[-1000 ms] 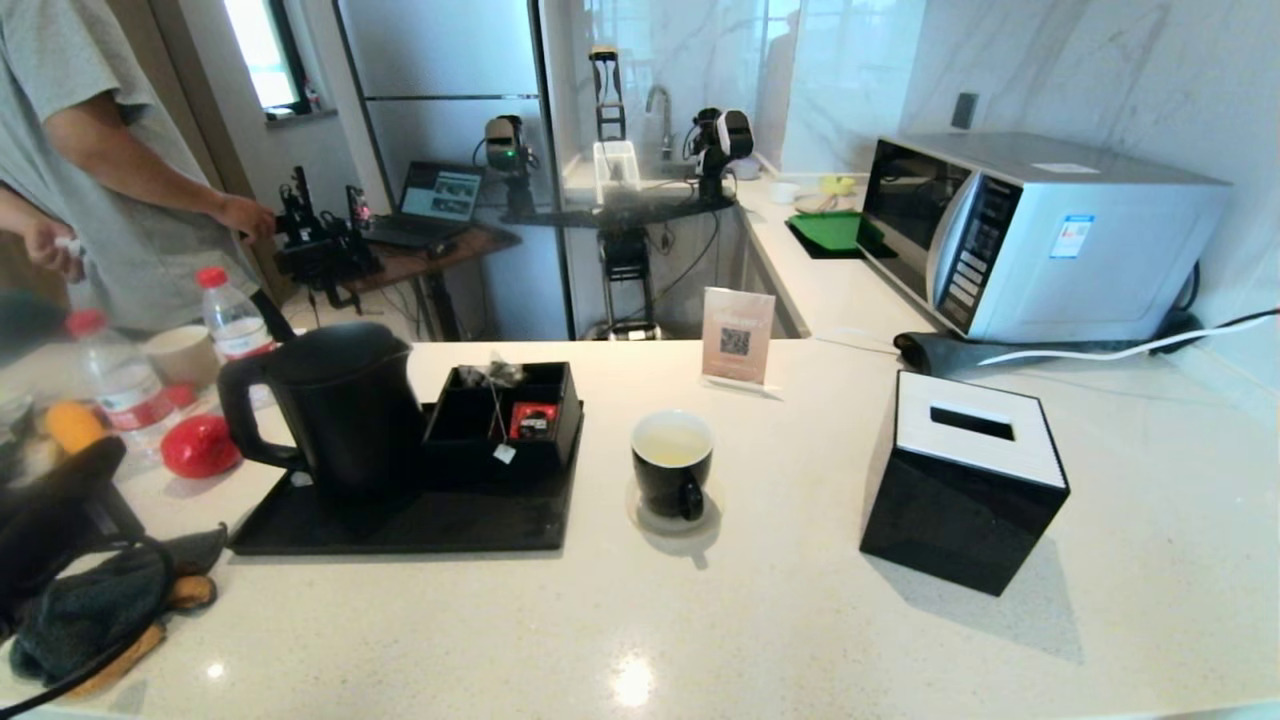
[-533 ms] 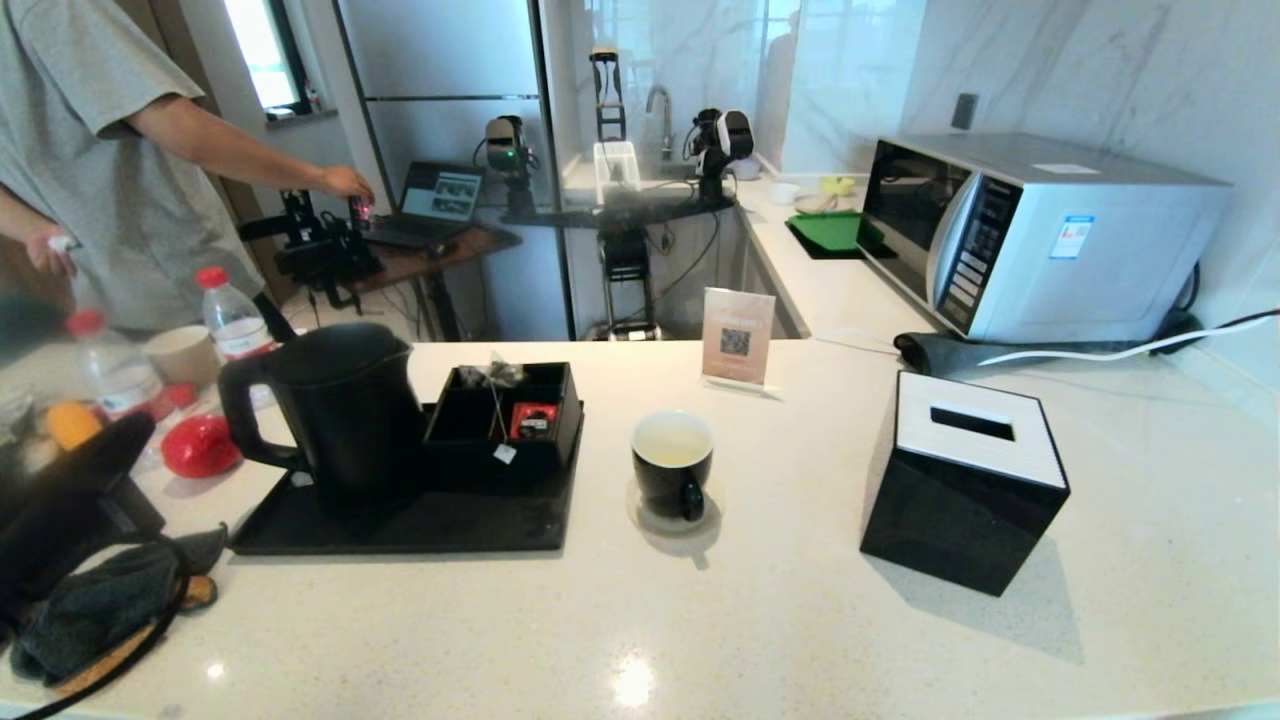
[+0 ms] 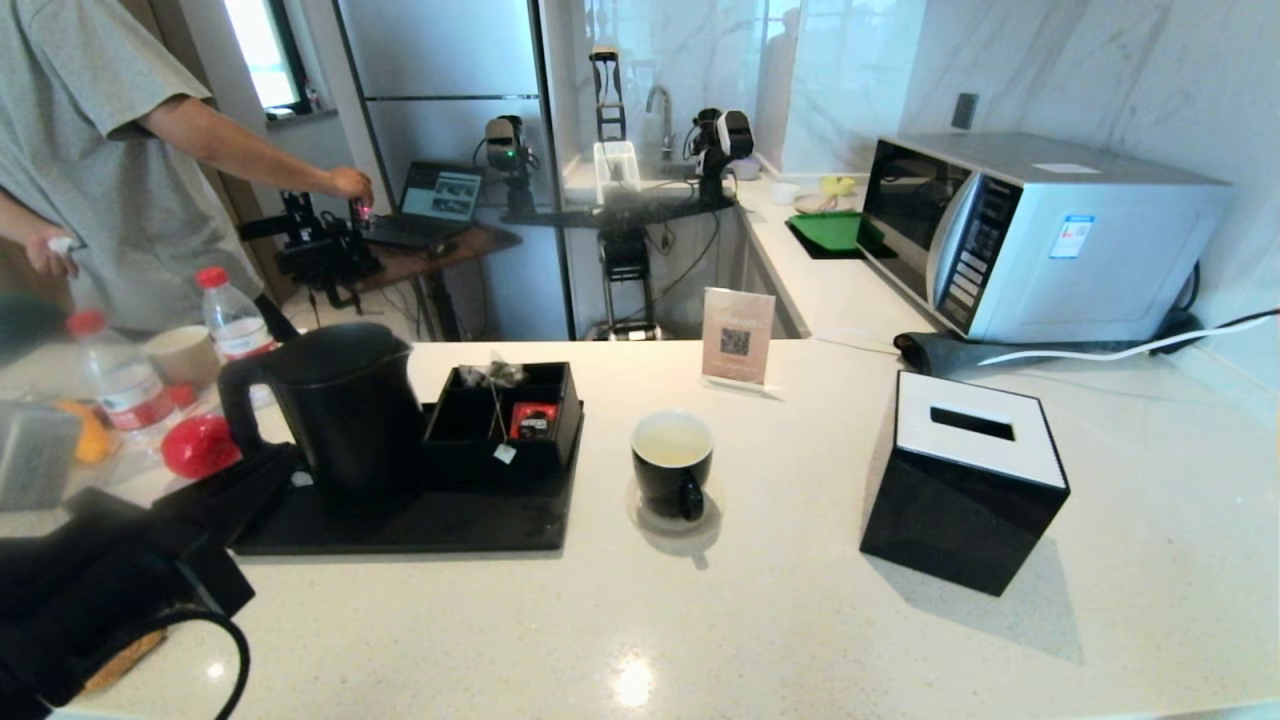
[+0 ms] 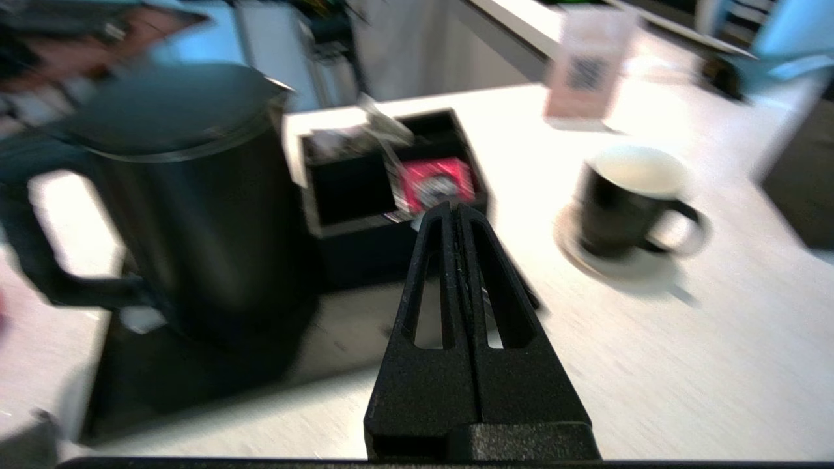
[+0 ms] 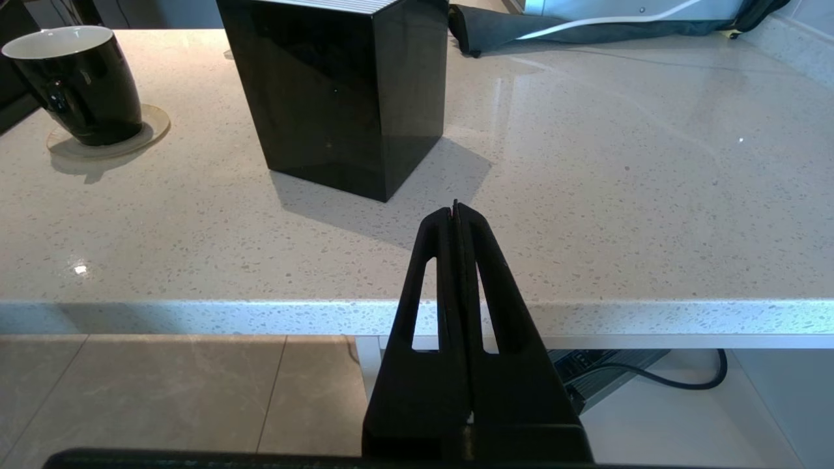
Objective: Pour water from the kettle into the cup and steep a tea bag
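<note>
black kettle (image 3: pixel 345 405) sits on the tray (image 3: pixel 420 525), tea bag (image 3: pixel 493 376) draped in the organizer (image 3: pixel 505 420) right beside it. cup (image 3: pixel 673 465) with water (image 3: pixel 672 443) sits on a coaster, near the tissue box (image 3: pixel 965 480). left gripper (image 4: pixel 455 215) pinched closed, empty, hovering by the tray's front. right gripper (image 5: pixel 455 212) also closed, parked off the counter edge.

The bench (image 3: pixel 800 620) is pale speckled stone with a bright light reflection on it. The walls (image 3: pixel 1080 70) are white marble. A tall grey fridge (image 3: pixel 440 120) stands at the back, and a window (image 3: pixel 262 50) gives daylight. The floor (image 5: pixel 163 391) has beige tiles.
</note>
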Robot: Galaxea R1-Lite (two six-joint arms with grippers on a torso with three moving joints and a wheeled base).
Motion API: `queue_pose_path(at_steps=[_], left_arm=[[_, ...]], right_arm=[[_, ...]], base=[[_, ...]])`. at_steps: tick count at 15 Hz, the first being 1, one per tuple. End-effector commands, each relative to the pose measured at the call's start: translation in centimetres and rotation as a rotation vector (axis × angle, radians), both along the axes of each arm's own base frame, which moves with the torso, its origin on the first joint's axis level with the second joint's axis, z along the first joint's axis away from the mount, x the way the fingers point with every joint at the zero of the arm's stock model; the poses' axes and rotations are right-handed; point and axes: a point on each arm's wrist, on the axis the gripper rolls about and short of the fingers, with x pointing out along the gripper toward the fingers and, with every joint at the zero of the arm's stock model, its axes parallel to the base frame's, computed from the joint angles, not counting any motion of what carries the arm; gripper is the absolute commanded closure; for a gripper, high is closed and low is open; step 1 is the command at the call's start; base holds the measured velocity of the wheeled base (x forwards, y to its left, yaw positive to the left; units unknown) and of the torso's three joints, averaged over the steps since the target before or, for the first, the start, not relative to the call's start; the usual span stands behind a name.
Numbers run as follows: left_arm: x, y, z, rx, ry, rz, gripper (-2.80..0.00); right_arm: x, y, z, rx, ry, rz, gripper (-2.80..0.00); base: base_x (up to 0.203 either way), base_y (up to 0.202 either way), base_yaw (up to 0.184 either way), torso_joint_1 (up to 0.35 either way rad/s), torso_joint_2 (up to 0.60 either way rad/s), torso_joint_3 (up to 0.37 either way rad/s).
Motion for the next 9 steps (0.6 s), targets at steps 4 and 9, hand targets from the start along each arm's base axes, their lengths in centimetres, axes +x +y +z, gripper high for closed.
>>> queue_pose_path(at_steps=[4, 9], left_arm=[[-3.5, -0.5, 2.3, 0.010, 0.137, -0.073, 0.00], [0.0, -1.0, 6.1, 0.019, 0.199, -0.065, 0.00]], right_arm=[[0.0, 0.0, 0.0, 0.001, 0.001, 0.000, 0.00], [0.0, 0.0, 0.0, 0.000, 0.001, 0.001, 0.00]], base=[[0.000, 0.000, 0.000, 0.000, 0.00, 0.000], [0.000, 0.000, 0.000, 0.000, 0.00, 0.000]])
